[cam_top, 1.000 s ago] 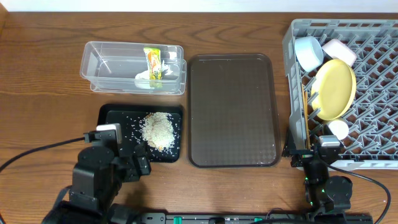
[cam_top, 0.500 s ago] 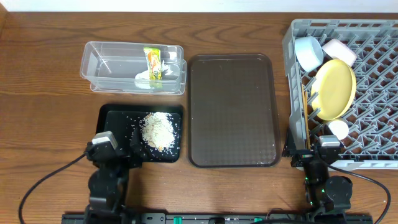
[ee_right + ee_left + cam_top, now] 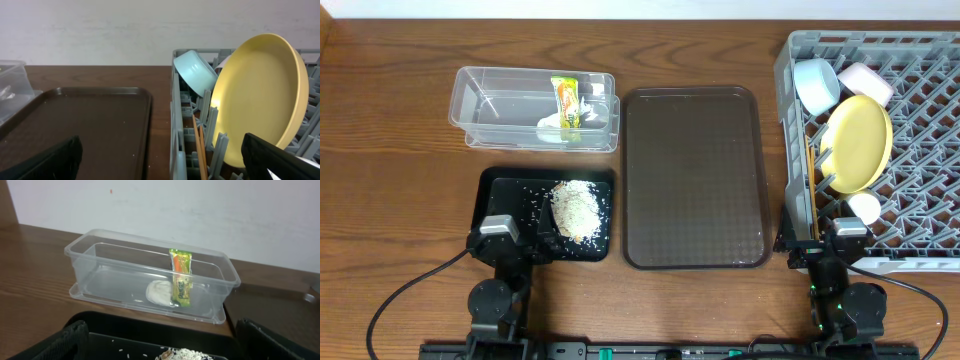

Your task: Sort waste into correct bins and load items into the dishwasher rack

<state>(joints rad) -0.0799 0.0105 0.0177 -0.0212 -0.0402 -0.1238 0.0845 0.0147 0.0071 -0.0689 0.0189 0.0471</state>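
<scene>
Both pincers are spread and empty: the left pincer at the black tray's near edge, seven o'clock on the bench, the right pincer by the rack at three. A forward swing on the left could shove the tray and scatter the rice; bump the rack and the leaning yellow plate might tip.

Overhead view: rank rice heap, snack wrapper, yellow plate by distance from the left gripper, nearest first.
1. The rice heap, on the black tray right by the left gripper.
2. The snack wrapper, in the clear tub beyond that tray.
3. The yellow plate, far right in the grey rack.
</scene>
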